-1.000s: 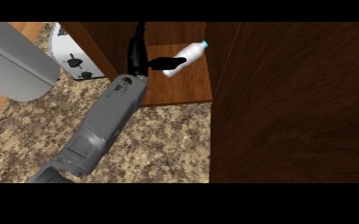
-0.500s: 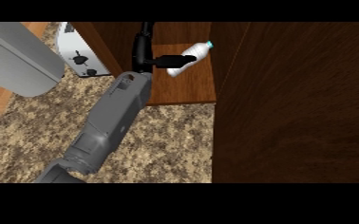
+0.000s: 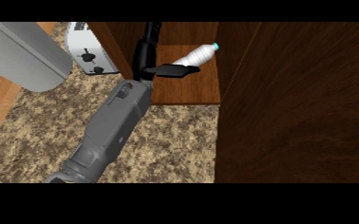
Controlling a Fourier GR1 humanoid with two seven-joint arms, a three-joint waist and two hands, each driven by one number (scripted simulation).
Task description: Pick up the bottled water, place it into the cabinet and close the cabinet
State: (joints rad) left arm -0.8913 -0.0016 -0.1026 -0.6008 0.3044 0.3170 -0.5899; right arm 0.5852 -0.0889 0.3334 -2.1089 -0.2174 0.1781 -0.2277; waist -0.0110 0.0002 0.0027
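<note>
Once your left forearm [image 3: 112, 123] clears the counter [image 3: 175, 142], it ends at the cabinet [image 3: 116, 42] opening. Your left hand [image 3: 145, 59] is just inside, fingers up along the left wall and thumb reaching in front of the bottle's lower end. The bottle's tilted over the shelf [image 3: 189, 88], cap pointing up-right toward the door [image 3: 288, 99]. Can't tell if it's touching the wood. The toaster [image 3: 88, 52] sits left of the cabinet.

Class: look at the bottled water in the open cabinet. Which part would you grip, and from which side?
Grip the bottled water around its wide body, not the narrow capped neck. It is slanted, cap toward the back right, with the dark wood panel close on its right, so coming from the front left, where the left hand is, looks best.
</note>
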